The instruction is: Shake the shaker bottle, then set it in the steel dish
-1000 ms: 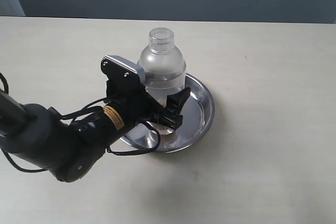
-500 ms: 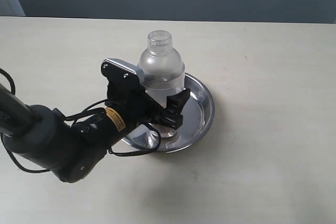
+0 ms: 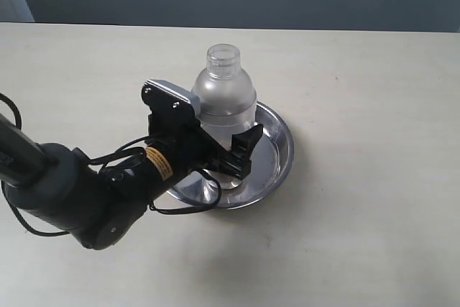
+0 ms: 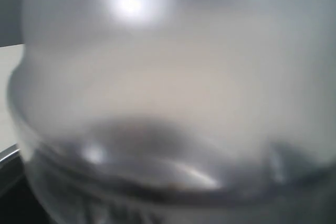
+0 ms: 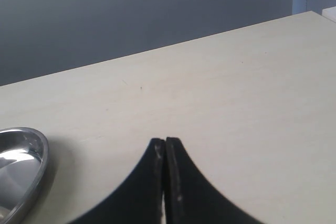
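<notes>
Finishes I can see:
Bottle (image 3: pixel 224 98) frosted translucent plastic, cap (image 3: pixel 222 57) clear plastic; dish (image 3: pixel 288 143) polished, mirror-shiny steel; table (image 3: pixel 374 199) matt, smooth, pale.

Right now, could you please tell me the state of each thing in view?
steel dish: right side up on the table.
shaker bottle: upright, capped, let go inside the steel dish's rim; base contact hidden.
left claw: opening beside the shaker bottle.
right claw: shut, empty, over the table.
</notes>
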